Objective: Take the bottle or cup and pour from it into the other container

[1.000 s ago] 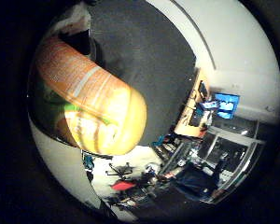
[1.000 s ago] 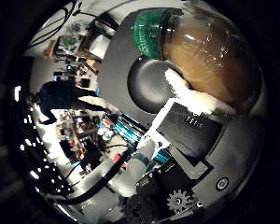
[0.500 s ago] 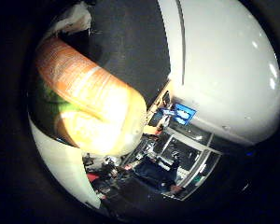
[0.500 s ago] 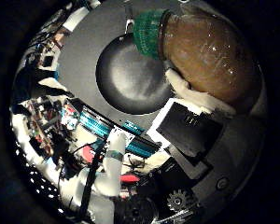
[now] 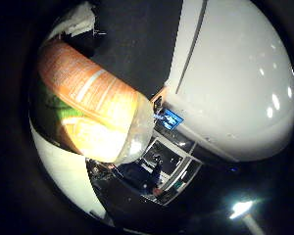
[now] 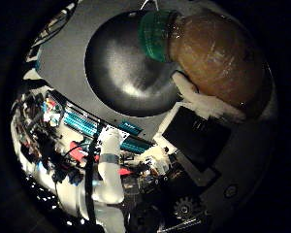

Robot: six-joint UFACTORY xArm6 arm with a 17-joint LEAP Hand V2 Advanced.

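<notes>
A grey bench (image 6: 63, 58) carries the things. Directly on it sits a dark, shiny round bowl (image 6: 121, 77), well within the bench's edge.

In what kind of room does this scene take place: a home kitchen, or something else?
Probably a robotics lab or workshop, not a kitchen. Beyond the grey table stand cluttered benches with teal racks of equipment, and a lit monitor glows in the background. The hand holds a bottle over a dark bowl.
</notes>
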